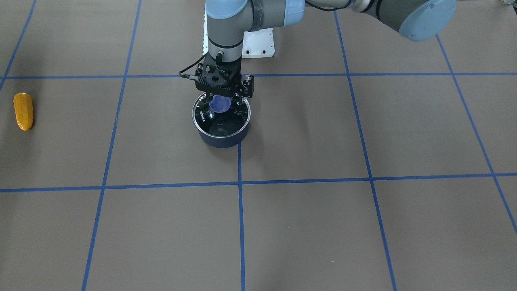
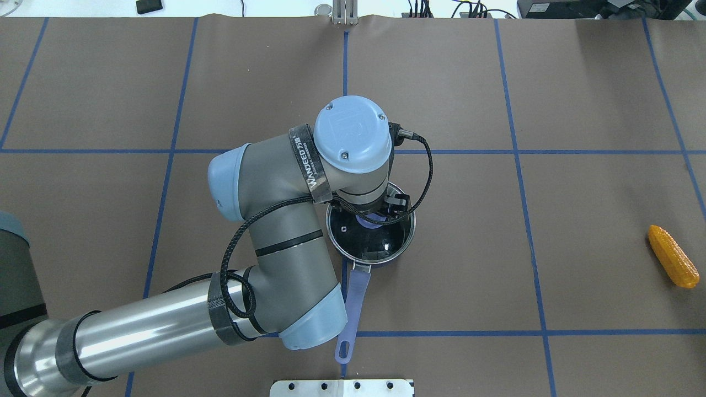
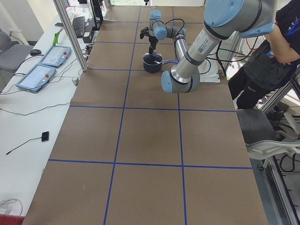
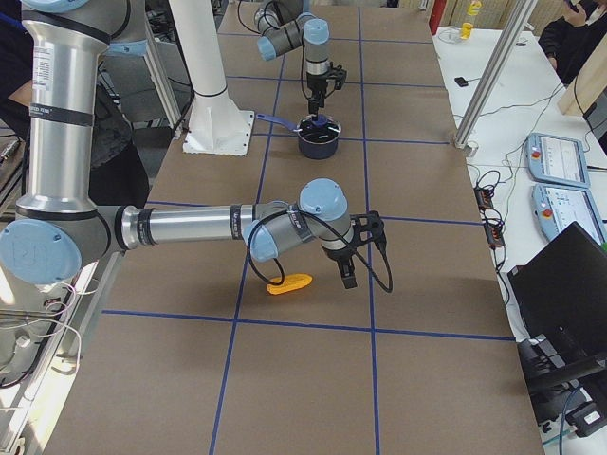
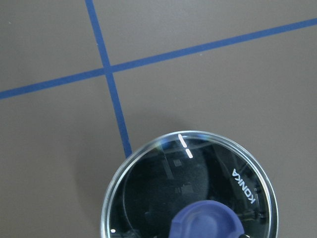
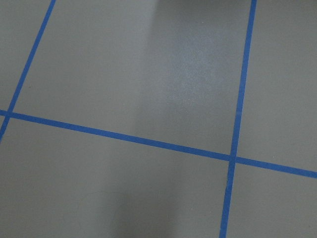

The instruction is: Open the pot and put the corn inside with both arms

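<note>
The dark navy pot (image 1: 222, 139) stands mid-table with its glass lid (image 1: 220, 126) on; its purple-blue handle (image 2: 356, 298) points toward my base. My left gripper (image 1: 221, 100) hangs straight over the lid, jaws open on either side of the blue knob (image 1: 220, 104). The left wrist view shows the lid (image 5: 148, 198) and knob (image 5: 205, 223) close below. The orange-yellow corn (image 2: 673, 263) lies alone far to my right, on the left in the front view (image 1: 23, 111). My right gripper (image 4: 346, 270) hovers above the table near the corn (image 4: 289, 282); it is open.
Brown table cover with a blue tape grid. White base plate (image 2: 342, 387) at my edge of the table. A person (image 3: 262, 61) stands beside the robot. Side benches hold control pendants (image 3: 47, 56) and a laptop (image 4: 560, 313).
</note>
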Tool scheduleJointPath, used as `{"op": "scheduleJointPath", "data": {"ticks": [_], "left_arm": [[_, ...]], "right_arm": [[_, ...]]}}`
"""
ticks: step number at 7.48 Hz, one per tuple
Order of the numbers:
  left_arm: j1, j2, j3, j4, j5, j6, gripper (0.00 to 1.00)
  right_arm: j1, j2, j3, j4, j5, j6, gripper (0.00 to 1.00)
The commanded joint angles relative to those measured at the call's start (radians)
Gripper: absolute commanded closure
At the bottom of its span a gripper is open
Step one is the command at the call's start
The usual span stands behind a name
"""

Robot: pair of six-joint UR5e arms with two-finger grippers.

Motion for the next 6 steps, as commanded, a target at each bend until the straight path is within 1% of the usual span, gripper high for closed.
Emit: {"op": "scheduleJointPath", "data": {"ticks": [1,4,5,6], "left_arm": [[0.019,0.000,0.008,-0.017,0.031,-0.020,0.02],[0.023,-0.001,0.043,-0.067,0.048,-0.021,0.05],[0.023,-0.006,0.045,-0.067,0.048,-0.018,0.09],[0.023,-0.006,0.045,-0.067,0.048,-0.018,0.15]], "right_arm": [[0.000,-0.001,-0.001,-0.001,0.002,0.000,0.00],[0.000,0.000,-0.001,0.000,0.002,0.000,0.00],[0.000,0.000,-0.001,0.000,0.000,0.000,0.00],[0.000,0.002,-0.002,0.000,0.000,0.000,0.00]]}}
